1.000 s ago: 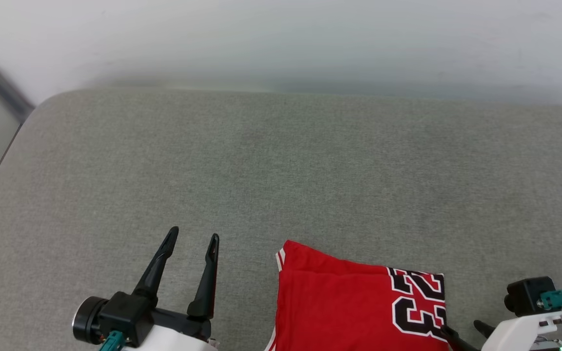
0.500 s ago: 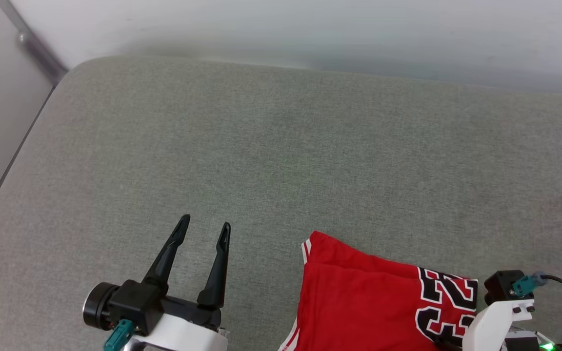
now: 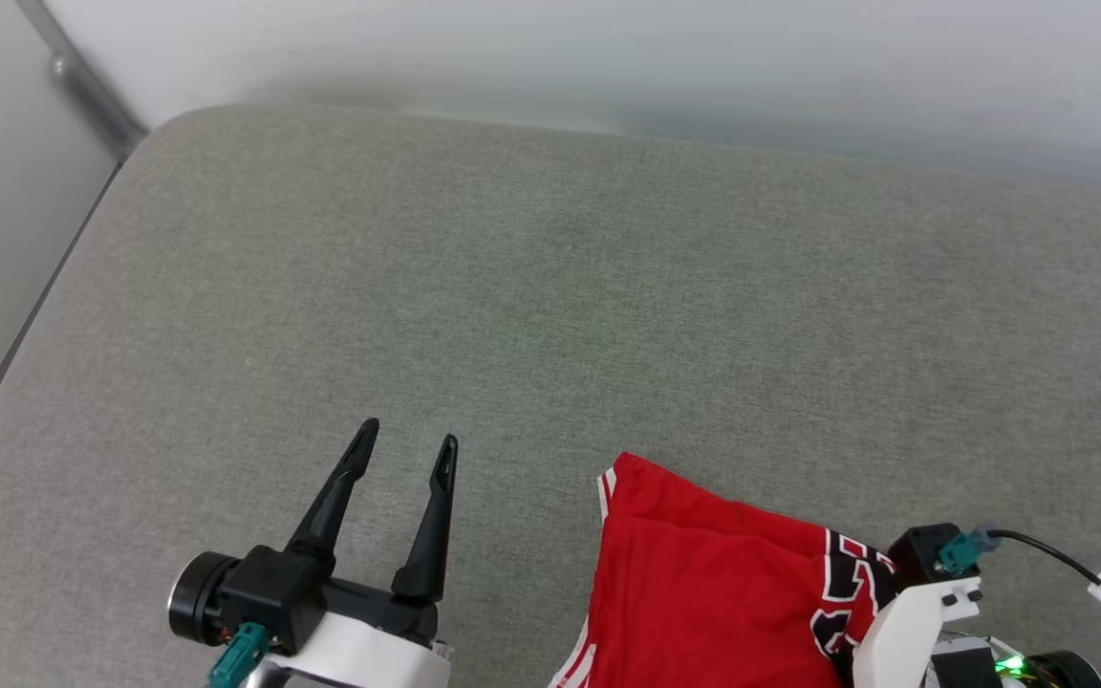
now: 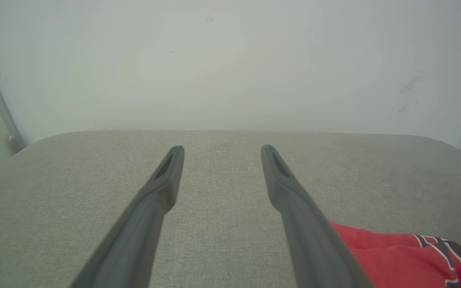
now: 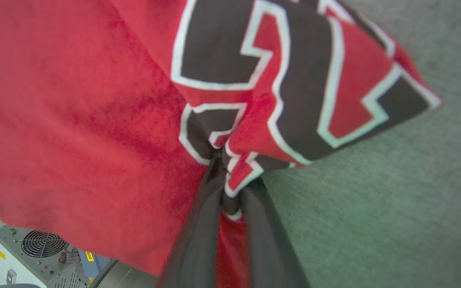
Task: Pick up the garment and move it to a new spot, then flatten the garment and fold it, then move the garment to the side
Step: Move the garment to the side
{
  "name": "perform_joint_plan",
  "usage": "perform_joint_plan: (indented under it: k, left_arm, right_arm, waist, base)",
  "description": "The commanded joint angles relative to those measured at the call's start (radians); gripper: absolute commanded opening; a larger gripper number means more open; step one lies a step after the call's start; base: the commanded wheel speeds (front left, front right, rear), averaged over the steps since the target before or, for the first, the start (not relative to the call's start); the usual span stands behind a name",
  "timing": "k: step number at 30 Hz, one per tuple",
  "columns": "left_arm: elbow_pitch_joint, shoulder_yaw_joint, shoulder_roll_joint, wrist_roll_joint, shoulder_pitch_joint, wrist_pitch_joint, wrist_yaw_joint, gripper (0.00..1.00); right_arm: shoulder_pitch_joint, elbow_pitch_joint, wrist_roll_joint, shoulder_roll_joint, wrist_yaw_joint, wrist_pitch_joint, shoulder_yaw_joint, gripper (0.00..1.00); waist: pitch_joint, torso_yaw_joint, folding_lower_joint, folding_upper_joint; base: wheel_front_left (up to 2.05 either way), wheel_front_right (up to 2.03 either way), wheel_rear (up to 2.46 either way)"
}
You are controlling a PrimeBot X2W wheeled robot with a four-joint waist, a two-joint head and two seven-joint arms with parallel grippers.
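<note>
The folded red jersey [image 3: 703, 592] lies at the near right of the grey fabric surface [image 3: 550, 287], its black, white-edged numerals toward the right. The right pincer [image 5: 230, 188] is clamped tight on a bunched fold by those numerals. The left pincer [image 3: 409, 435] hangs over bare fabric just left of the jersey, fingers parted, holding nothing.

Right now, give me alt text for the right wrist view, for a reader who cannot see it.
The right end effector is shut on a bunched fold of the garment, red with black white-outlined numerals. Grey upholstery lies at right; a white machine with a fan grille shows at lower left.
</note>
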Motion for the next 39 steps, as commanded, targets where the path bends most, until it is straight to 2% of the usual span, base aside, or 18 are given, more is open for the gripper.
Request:
perform_joint_plan:
  k: [1, 2, 9, 10, 15, 21, 25, 29, 33, 39]
  left_arm:
    - [0.001, 0.01, -0.003, 0.006, -0.003, -0.002, -0.001, 1.0]
    - [0.001, 0.01, -0.003, 0.006, -0.003, -0.002, -0.001, 1.0]
    - [-0.016, 0.007, -0.006, 0.006, 0.022, -0.002, -0.001, 1.0]
    - [-0.016, 0.007, -0.006, 0.006, 0.022, -0.002, -0.001, 1.0]
    - [-0.031, 0.0, -0.009, 0.006, -0.006, -0.002, -0.001, 1.0]
    - [-0.052, -0.036, -0.006, 0.022, -0.081, -0.002, -0.001, 1.0]
    - [-0.062, -0.06, 0.018, 0.036, -0.123, -0.002, -0.001, 1.0]
    - [-0.079, -0.079, 0.049, 0.052, -0.166, -0.002, -0.001, 1.0]
    - [-0.101, -0.094, 0.078, 0.063, -0.201, -0.002, -0.001, 1.0]
    - [-0.137, -0.113, 0.113, 0.071, -0.248, -0.002, -0.001, 1.0]
  right_arm:
    - [0.003, 0.048, -0.014, 0.005, 0.003, -0.008, 0.033, 0.0]
    - [0.003, 0.048, -0.014, 0.005, 0.003, -0.008, 0.033, 0.0]
    - [-0.117, -0.054, -0.106, -0.206, 0.001, -0.043, 0.19, 0.0]
    - [-0.117, -0.054, -0.106, -0.206, 0.001, -0.043, 0.19, 0.0]
    - [-0.244, -0.141, -0.122, -0.398, 0.001, -0.025, 0.319, 0.0]
    - [-0.35, -0.173, -0.08, -0.59, 0.001, -0.058, 0.288, 0.0]
    - [-0.399, -0.111, -0.08, -0.692, 0.001, -0.134, 0.237, 0.0]
    - [-0.437, -0.013, -0.098, -0.757, 0.001, -0.22, 0.185, 0.0]
    - [-0.48, 0.118, -0.116, -0.789, 0.001, -0.318, 0.138, 0.0]
    - [-0.549, 0.304, -0.154, -0.798, 0.001, -0.452, 0.077, 0.0]
  waist:
    - [-0.01, -0.015, 0.0001, -0.0001]
    - [-0.01, -0.015, 0.0001, -0.0001]
    - [-0.021, -0.138, 0.0001, -0.0001]
    - [-0.021, -0.138, 0.0001, -0.0001]
    - [0.023, -0.254, 0.0001, -0.0001]
    - [0.116, -0.354, 0.0001, -0.0001]
    - [0.185, -0.401, 0.0001, -0.0001]
    - [0.25, -0.432, 0.0001, -0.0001]
    - [0.311, -0.447, 0.0001, -0.0001]
    - [0.393, -0.446, 0.0001, -0.0001]
  base:
    - [0.0, 0.0, 0.0]
    - [0.0, 0.0, 0.0]
    - [0.0, 0.0, 0.0]
    - [0.0, 0.0, 0.0]
    - [0.0, 0.0, 0.0]
    - [0.0, 0.0, 0.0]
    - [0.0, 0.0, 0.0]
    - [0.0, 0.0, 0.0]
    - [0.0, 0.0, 0.0]
    - [0.0, 0.0, 0.0]
